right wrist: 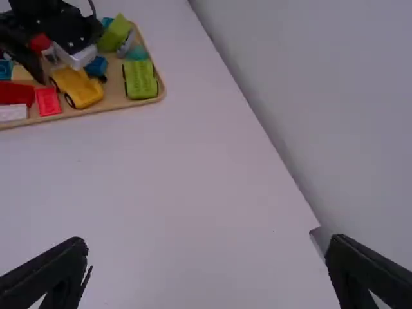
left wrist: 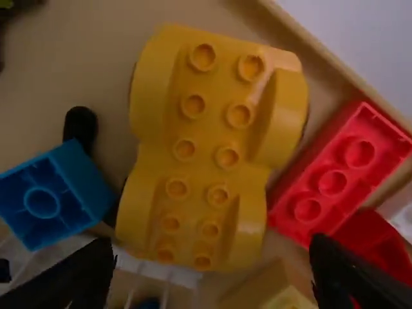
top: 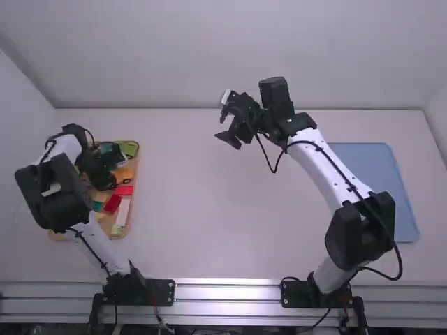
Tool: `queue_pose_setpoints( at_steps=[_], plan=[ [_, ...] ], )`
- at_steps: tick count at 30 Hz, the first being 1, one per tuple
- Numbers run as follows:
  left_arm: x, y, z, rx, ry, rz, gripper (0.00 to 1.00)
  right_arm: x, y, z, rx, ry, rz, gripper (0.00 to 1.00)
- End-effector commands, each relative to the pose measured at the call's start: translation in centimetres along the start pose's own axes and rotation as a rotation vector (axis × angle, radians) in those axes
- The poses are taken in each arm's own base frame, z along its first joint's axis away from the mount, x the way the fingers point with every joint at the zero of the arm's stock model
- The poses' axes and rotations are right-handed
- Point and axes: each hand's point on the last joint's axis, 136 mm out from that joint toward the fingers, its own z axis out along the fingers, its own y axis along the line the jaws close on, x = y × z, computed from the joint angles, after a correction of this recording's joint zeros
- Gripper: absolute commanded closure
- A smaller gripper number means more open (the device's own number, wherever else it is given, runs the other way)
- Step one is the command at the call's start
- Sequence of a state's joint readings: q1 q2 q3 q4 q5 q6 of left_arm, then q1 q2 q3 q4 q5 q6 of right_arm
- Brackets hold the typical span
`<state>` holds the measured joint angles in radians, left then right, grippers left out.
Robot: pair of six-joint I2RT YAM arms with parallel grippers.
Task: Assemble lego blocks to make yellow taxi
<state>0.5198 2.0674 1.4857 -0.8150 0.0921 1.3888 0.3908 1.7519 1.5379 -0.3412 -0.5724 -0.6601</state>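
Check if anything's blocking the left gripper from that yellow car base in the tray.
Nothing visible stands between the open left gripper and the yellow car base. A blue block and a red block lie close on either side of it, though, and could crowd the fingers.

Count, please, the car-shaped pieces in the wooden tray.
2 visible: the yellow car piece, near the tray's edge, and the green car piece, in its corner. The left gripper may hide more.
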Motion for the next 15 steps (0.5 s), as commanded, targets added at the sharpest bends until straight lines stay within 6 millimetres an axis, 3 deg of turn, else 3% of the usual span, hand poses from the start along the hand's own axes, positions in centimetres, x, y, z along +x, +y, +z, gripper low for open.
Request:
queue_pose_setpoints(
  at_steps=[1, 5, 15],
  plan=[
    [-0.25, -0.35, 0.77, 0.006, 0.0, 0.024, 0.18, -0.9, -0.46, -0.08, 0.006, -0.017, -0.007, 0.01],
    [-0.4, 0.5, 1.03, -0.033, -0.007, 0.028, 0.17, -1.05, -0.12, 0.08, -0.002, -0.018, -0.009, 0.01],
    [-0.24, 0.3, 1.1, -0.025, 0.0, 0.06, 0.2, -1.24, 0.18, 0.23, -0.009, -0.02, -0.012, 0.01]
  ],
)
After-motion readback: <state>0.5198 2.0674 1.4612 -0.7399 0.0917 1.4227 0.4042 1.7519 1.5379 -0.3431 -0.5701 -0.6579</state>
